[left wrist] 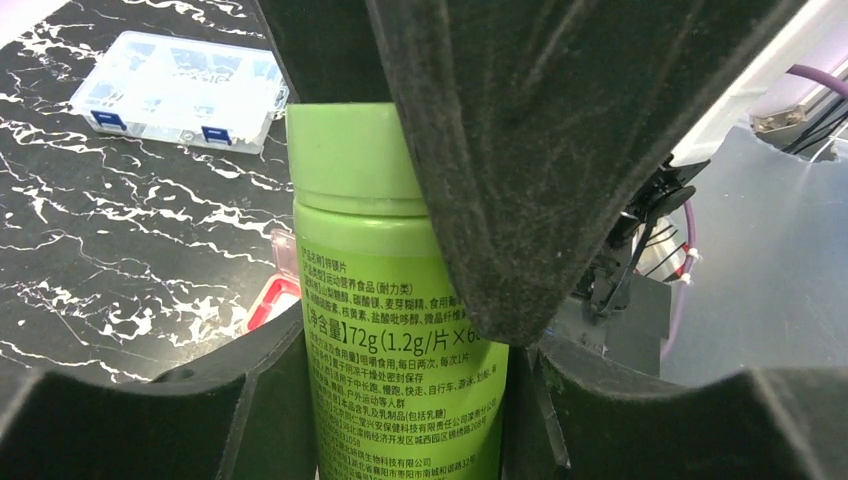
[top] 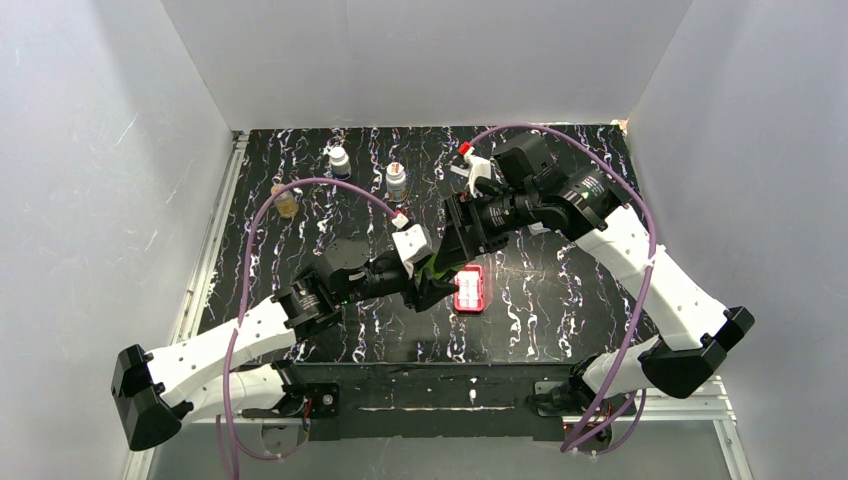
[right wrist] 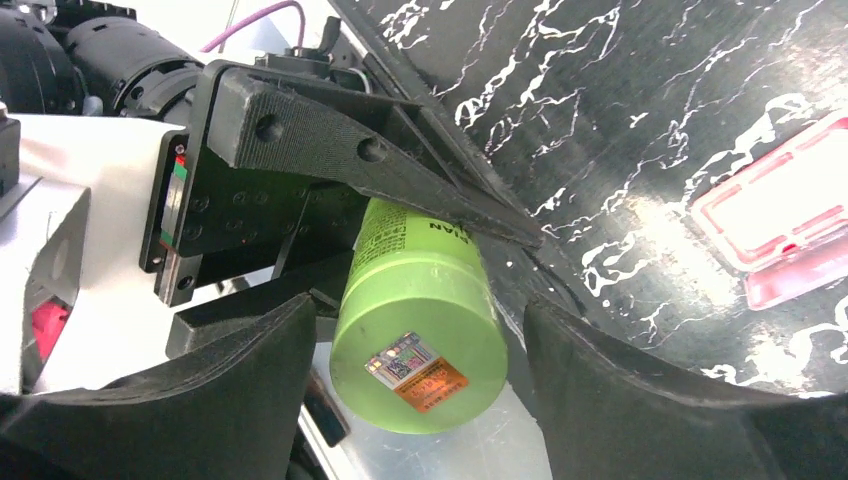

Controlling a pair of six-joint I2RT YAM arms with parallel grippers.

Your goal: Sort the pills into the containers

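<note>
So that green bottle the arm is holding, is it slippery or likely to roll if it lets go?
It is probably stiff: the green bottle keeps its round shape where the left gripper pinches it. Its sides look smooth and a little shiny, so it might slip in a loose grip. Since it is a cylinder, it would likely roll if laid sideways on the table.

The green bottle point(left wrist: 400, 300) runs off the bottom of the left wrist view, its right side covered by a dark finger point(left wrist: 520, 150); from overhead it is almost wholly buried between the arms. Behind it only a red corner of the pill case point(left wrist: 268, 302) shows, and the right wrist view crops that case at its edge. What the compartments point(top: 469, 286) hold is too small to tell. The clear organizer box point(left wrist: 180, 90) is fairly sharp, its right end close to the dark finger.
</note>
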